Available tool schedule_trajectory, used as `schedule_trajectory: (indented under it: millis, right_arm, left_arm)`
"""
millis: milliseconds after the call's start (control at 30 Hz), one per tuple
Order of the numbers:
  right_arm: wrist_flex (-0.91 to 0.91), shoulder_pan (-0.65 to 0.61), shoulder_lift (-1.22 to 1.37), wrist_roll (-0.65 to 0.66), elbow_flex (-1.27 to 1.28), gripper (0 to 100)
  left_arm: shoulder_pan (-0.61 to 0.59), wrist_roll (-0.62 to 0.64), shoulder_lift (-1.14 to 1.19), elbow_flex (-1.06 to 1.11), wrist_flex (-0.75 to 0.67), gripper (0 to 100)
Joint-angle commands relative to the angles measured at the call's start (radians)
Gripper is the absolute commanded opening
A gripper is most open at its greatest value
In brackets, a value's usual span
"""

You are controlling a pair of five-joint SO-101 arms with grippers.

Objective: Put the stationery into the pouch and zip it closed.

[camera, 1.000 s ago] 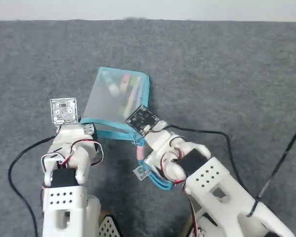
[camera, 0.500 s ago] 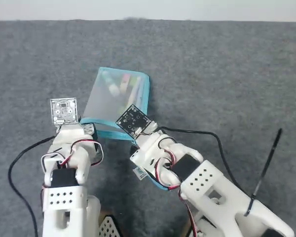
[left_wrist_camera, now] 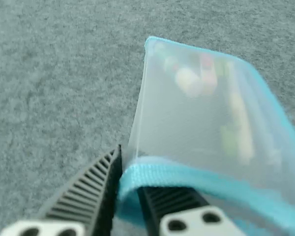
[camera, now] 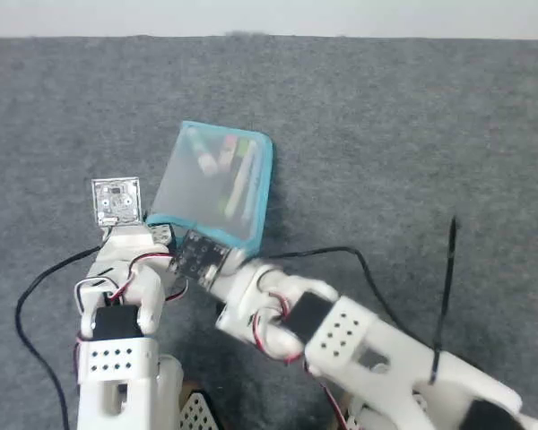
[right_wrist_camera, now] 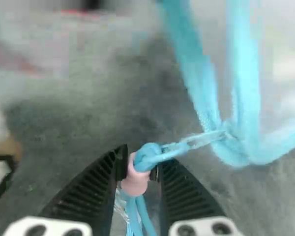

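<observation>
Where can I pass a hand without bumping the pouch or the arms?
Bare mat lies right of the pouch and beyond it to the far edge; also left of it. Crowded at the pouch's near edge, where the left gripper and right gripper clamp it and its zipper pull.

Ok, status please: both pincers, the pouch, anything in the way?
Left pincer shut on pouch trim. Right pincer shut on zipper pull. Stationery inside pouch. Pincers close together at its near edge.

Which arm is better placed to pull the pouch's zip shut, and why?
Right, probably: the right tool is shut on the zip pull cord, while the left tool clamps the pouch by its blue edge, anchoring it.
</observation>
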Motion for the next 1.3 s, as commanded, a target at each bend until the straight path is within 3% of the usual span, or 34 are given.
schedule_trajectory:
  millis: [0,200,367,600,767,900,1267]
  right_arm:
    - [0.031,-0.048,-0.124,0.026,-0.011,6.1]
    - [0.128,0.056,-0.248,0.02,-0.058,23.6]
    - [0.143,0.062,-0.255,0.029,-0.074,32.5]
    - [0.209,0.096,-0.262,0.103,-0.13,32.9]
    - [0.234,0.295,-0.248,0.368,-0.117,33.2]
    - [0.153,0.297,-0.197,0.488,-0.052,33.3]
    - [-0.067,0.223,-0.031,0.535,-0.003,33.3]
  left_arm:
    - [0.006,0.018,0.011,-0.076,-0.017,1]
    - [0.006,0.018,0.011,-0.076,-0.018,1]
    - [0.006,0.018,0.011,-0.076,-0.018,1]
    - [0.006,0.015,0.012,-0.076,-0.018,1]
    - [0.005,0.015,0.012,-0.076,-0.017,1]
    - [0.006,0.015,0.012,-0.076,-0.017,1]
    - [0.005,0.015,0.012,-0.076,-0.017,1]
